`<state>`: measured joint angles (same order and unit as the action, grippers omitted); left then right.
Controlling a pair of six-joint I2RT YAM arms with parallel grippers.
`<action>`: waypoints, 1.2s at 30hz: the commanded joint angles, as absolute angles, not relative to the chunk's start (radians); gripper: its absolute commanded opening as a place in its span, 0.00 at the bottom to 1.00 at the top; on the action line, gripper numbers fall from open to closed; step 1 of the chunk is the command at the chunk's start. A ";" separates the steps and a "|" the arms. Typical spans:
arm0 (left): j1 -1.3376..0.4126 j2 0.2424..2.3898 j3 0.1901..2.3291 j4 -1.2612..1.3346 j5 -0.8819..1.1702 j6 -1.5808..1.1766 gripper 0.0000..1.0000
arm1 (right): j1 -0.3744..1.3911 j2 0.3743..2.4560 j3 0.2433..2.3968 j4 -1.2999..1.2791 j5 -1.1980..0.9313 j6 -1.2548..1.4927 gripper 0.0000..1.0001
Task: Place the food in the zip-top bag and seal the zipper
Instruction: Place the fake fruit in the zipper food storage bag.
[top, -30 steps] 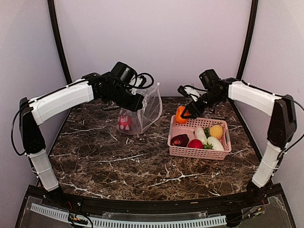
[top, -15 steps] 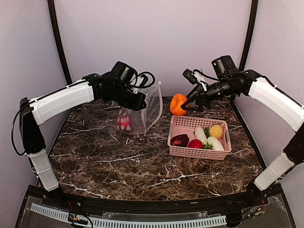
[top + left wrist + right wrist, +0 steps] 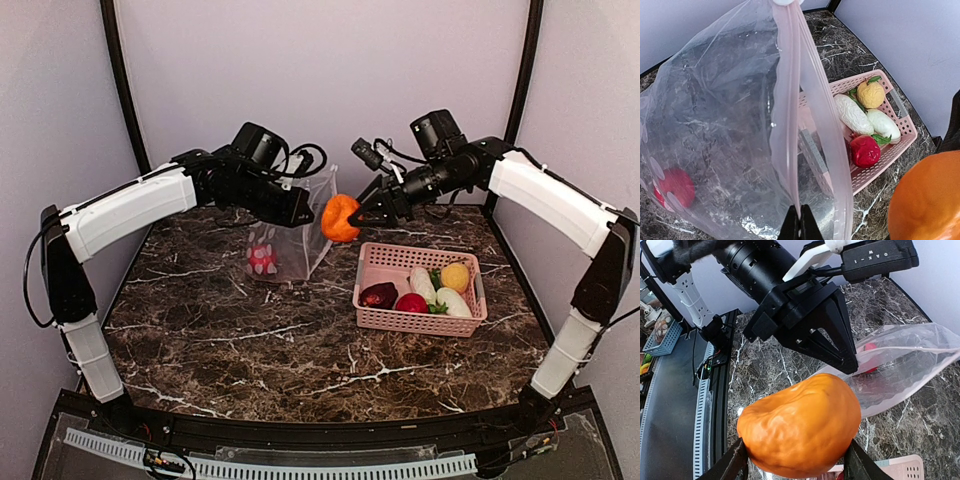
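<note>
Left fingers (image 3: 791, 228) are pressed together on the zipper (image 3: 786, 100), pinching one lip of the strip. That hangs the bag (image 3: 300, 240) upright, bottom at or near the tabletop (image 3: 250, 340). The other lip sags away, so the mouth gapes toward the right arm. Reads as a holding fixture for loading.

Right fingers (image 3: 736, 464) are clamped on both sides of the orange piece (image 3: 340, 217), carried in the air just beside the bag's open edge and above the tabletop. Looks like an approach to drop it through the mouth. It's not inside yet.

Bag: clear film with pale dots and a pinkish strip along the mouth, unsealed. One red piece (image 3: 674, 186) sits at the bottom.

Remaining food is in the pink basket (image 3: 415, 322), right of the bag:
- maroon (image 3: 378, 295)
- red (image 3: 411, 303)
- yellow (image 3: 455, 276)
- two white-green (image 3: 423, 285)

Judgement:
- Early in the task: one piece bagged, one in transit, five to go, seal not started.
- Risk: the mouth gap looks narrow against the orange piece, which could catch the free lip and fold it shut.
</note>
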<state>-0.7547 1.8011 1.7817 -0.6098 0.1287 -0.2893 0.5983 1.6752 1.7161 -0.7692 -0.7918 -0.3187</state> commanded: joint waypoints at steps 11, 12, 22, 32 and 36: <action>-0.768 1.761 1.829 -0.696 0.151 -0.291 0.01 | 0.619 1.864 1.788 -0.695 -0.622 -0.270 0.53; -0.768 1.757 1.828 -0.698 0.150 -0.290 0.01 | 0.620 1.866 1.789 -0.694 -0.608 -0.264 0.53; -0.772 1.785 1.819 -0.651 0.179 -0.326 0.01 | 0.662 1.908 1.867 -0.683 -0.511 -0.212 0.68; -0.773 1.777 1.813 -0.668 0.103 -0.314 0.01 | 0.660 1.752 1.827 -0.715 -0.512 -0.241 0.94; -0.773 1.781 1.802 -0.654 0.103 -0.314 0.01 | 0.651 1.623 1.711 -0.686 -0.448 -0.294 0.98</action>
<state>-0.7689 1.8008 1.8076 -0.6537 0.1204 -0.3183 0.6586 1.7699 1.7897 -0.7128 -0.5098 -0.2379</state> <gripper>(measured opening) 0.008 0.964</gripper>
